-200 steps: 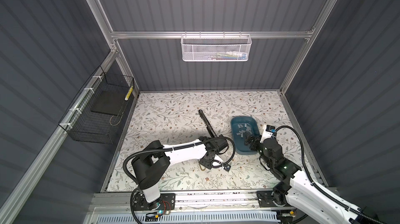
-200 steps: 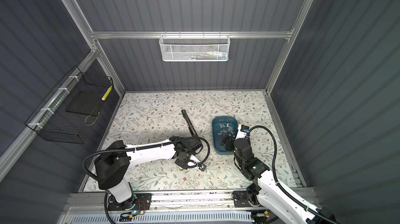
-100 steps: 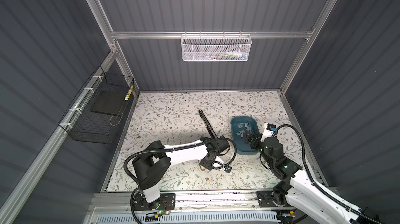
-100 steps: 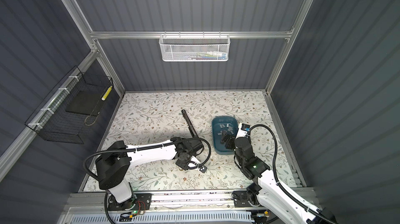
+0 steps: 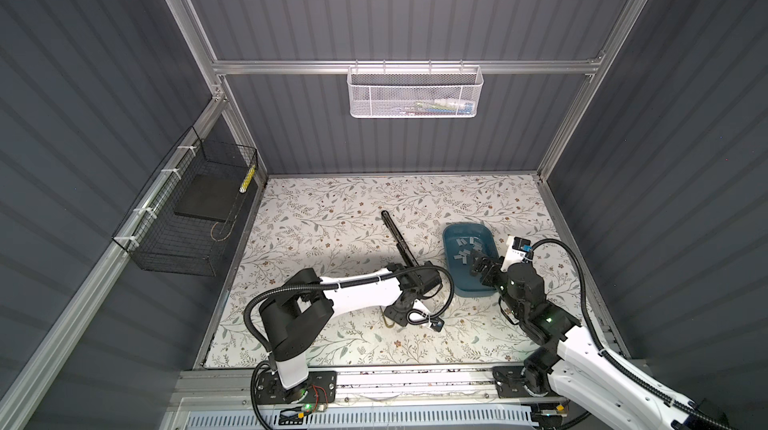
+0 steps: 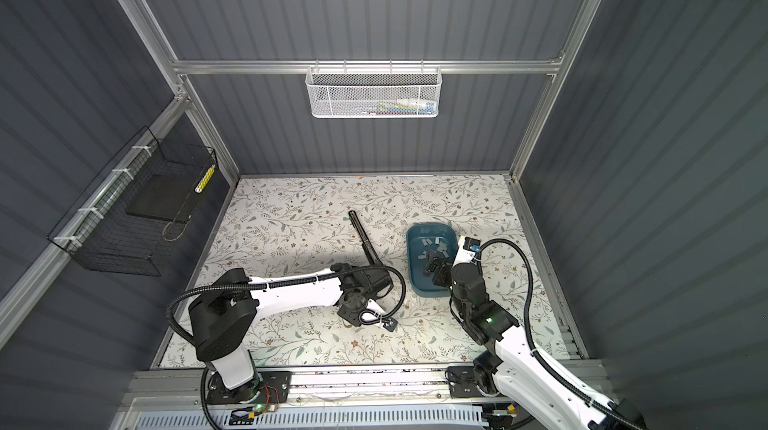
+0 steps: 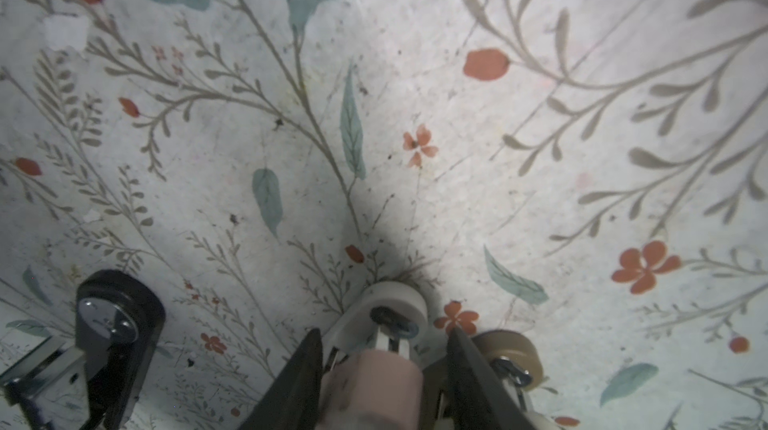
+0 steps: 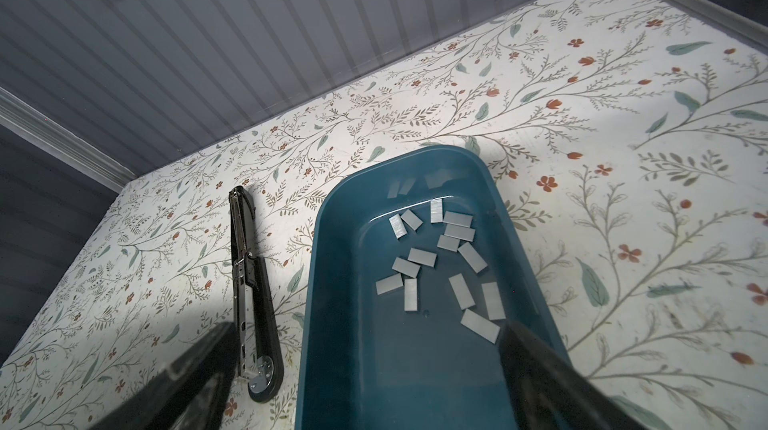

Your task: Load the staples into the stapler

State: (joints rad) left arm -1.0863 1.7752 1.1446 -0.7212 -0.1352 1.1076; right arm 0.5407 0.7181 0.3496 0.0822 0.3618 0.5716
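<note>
Silver-grey staples [image 8: 422,257] lie loose and scattered on the floor of the teal tray [image 8: 320,249], just below and ahead of my right gripper [image 8: 363,324]. Its fingers are spread wide with nothing between them, and it hovers over the tray's near end.

Across from that gripper, on the left arm's side, the black stapler [image 8: 253,295] lies opened out flat with its metal channel up. It is just beside the tray, not touching it.

My left gripper [image 7: 382,332] is low over the table, right by the stapler's anvil end. Its fingers flank a pale pink block [image 7: 370,382]; I cannot tell whether they are clamped on it.

Under everything is a floral sheet [image 5: 332,215], flat and a bit scuffed and speckled close up. Ribbed grey walls [image 5: 395,12] box the table in on three sides.

Past the right gripper and the tray, bare sheet runs up to the back wall. On its outer side a narrower strip reaches the aluminium rail [image 5: 552,215].

High beyond both grippers a white mesh basket [image 5: 415,91] hangs on the back wall. A black wire basket [image 5: 187,215] hangs on the side wall out past the left gripper, well apart from it.
</note>
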